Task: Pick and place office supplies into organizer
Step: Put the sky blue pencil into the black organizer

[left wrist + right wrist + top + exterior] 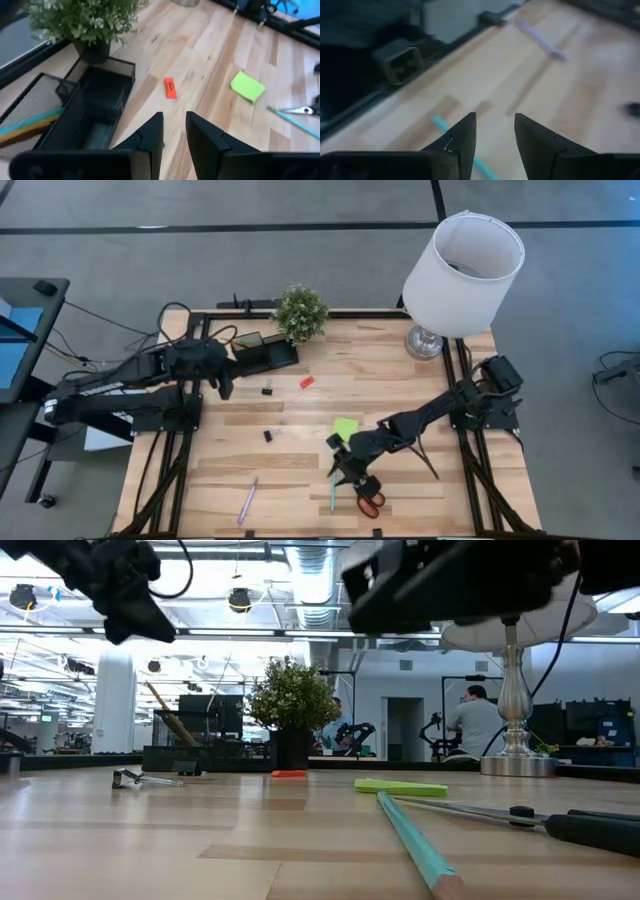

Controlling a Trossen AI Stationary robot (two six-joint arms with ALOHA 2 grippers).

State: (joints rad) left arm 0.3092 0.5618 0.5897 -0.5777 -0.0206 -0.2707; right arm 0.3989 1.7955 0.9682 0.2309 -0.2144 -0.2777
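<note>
- The left gripper (226, 388) hangs above the table just near of the black mesh organizer (265, 356), its fingers (150, 136) parted by a narrow gap with nothing between them.
- The organizer sits at the far side of the table, beside the potted plant (300, 312); a teal and a yellow pencil (30, 125) lie in one of its compartments.
- The right gripper (340, 472) is low over the near middle of the table, right by the teal pen (332, 492). Its fingers (462, 135) stand apart, released, and the pen shows on the wood between them, not gripped.
- Red-handled scissors (368, 498) lie just right of the teal pen, near the table's near edge.
- A lime-green sticky-note pad (346, 427) rests just far of the right gripper.
- A small red piece (306, 381) lies on the wood between the organizer and the sticky pad.
- Two small black pieces sit apart: one (268, 390) near the organizer, another (268, 435) nearer mid-table.
- A pink pen (247, 500) lies toward the near left of the table.
- A white-shaded lamp (462, 272) stands at the far right corner.
- People (478, 720) are in the room beyond the table.
</note>
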